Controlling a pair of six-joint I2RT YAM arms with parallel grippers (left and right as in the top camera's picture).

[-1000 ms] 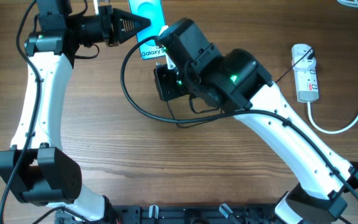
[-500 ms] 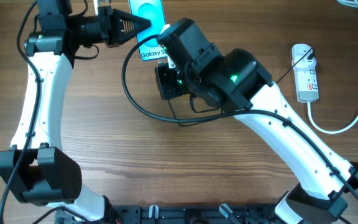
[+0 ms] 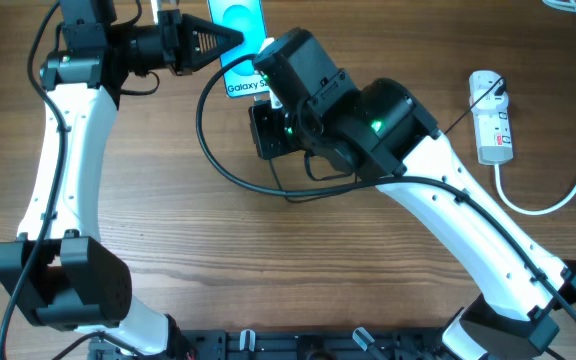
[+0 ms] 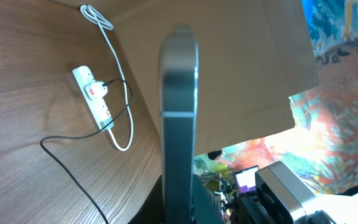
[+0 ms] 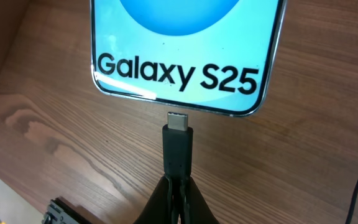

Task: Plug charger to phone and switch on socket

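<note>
The phone (image 3: 240,30) with a cyan screen and "Galaxy S25" text (image 5: 185,56) is held at the table's far edge by my left gripper (image 3: 230,40), which is shut on its side; the left wrist view shows the phone edge-on (image 4: 178,118). My right gripper (image 5: 178,186) is shut on the charger's black connector (image 5: 178,146). Its metal tip points at the phone's bottom edge, a small gap away. The black charger cable (image 3: 203,130) loops on the table. The white socket (image 3: 492,115) lies at the right, with the charger's white plug in it.
The socket's white cord (image 3: 558,190) curves along the right side of the table and off the far right corner. The socket also shows in the left wrist view (image 4: 95,99). A black rail (image 3: 298,345) runs along the table's near edge.
</note>
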